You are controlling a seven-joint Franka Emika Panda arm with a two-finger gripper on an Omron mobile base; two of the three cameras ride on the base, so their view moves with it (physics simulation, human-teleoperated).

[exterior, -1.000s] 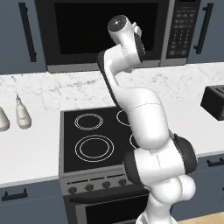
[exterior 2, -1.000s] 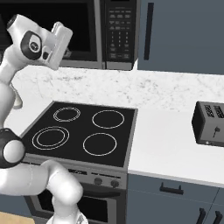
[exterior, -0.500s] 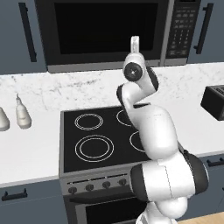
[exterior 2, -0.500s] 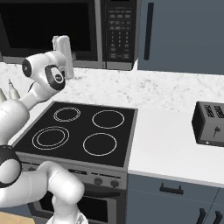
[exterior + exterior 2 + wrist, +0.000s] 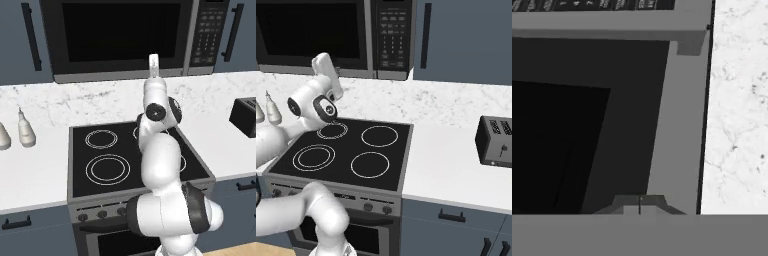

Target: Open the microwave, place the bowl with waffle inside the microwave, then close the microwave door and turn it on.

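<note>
The microwave [image 5: 135, 37] sat built in above the stove [image 5: 130, 155], with its microwave door [image 5: 120, 35] shut flush across the front and its keypad panel [image 5: 209, 32] at the right end. The arm rose from in front of the stove and folded up toward the microwave, so that the gripper [image 5: 154, 64] stood in front of the lower edge of the door, near the door's right end and left of the keypad panel. In the right base view the gripper [image 5: 324, 67] pointed up in front of the same lower steel rim of the microwave [image 5: 331, 35], above the rear left burner [image 5: 332, 131]. From the hand camera the two fingertips [image 5: 640, 204] met with only a thin seam between them, so the claw was together and held nothing. That view, rolled on its side, looked along the grey steel frame of the microwave door [image 5: 667, 125], with the dark glass window beside it, the keypad panel [image 5: 592, 5] along one edge and the white marbled wall [image 5: 737, 100] beyond the frame. The fingertips lay close to the steel frame, though whether they touched it could not be told. A black toaster [image 5: 495, 141] stood on the white counter [image 5: 456, 170] well to the right of the stove, and two pale bottles [image 5: 24, 131] stood on the counter to the stove's left. Neither bowl nor waffle could be placed from these views.
</note>
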